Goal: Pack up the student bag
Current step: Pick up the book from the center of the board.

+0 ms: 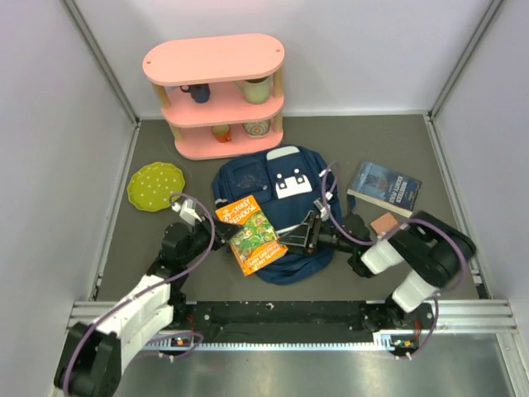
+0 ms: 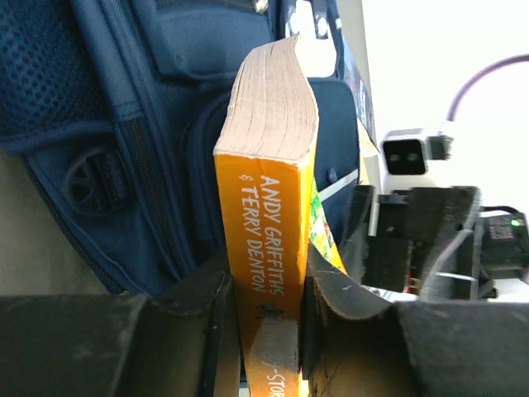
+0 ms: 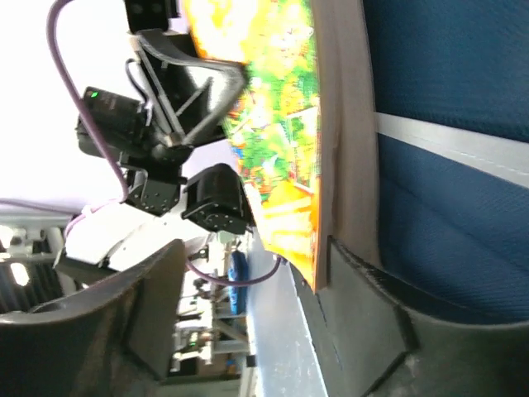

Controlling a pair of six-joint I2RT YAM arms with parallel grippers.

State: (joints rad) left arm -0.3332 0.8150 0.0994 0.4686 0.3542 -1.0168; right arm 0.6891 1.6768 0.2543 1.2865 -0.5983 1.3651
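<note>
My left fingers [image 2: 194, 302] pinched the orange book [image 2: 269, 198] by its spine, its long axis running straight away from them over the student bag [image 2: 140, 107] lying just beneath; my right fingers [image 3: 368, 285] stood spread beside its far edge.

back of your table: pink shelf [image 1: 213, 59], three oval tiers, top tier bare. middle tier: dark mug [image 1: 198, 92] left, pale green cup [image 1: 257, 89] right. bottom tier: small orange item [image 1: 221, 132], too small to name, and a patterned bowl [image 1: 257, 127] beside it.

to your left on the grey table surface [image 1: 430, 149]: lime green plate [image 1: 156, 185] with pale dots, lying flat.

centre: orange paperback [image 1: 252, 234], busy green and yellow cover; spine reads "andy griffiths & terry denton".

to your right: blue book [image 1: 384, 187], lying flat, cover up, angled. small pinkish block [image 1: 384, 223] just beside its near corner.
</note>
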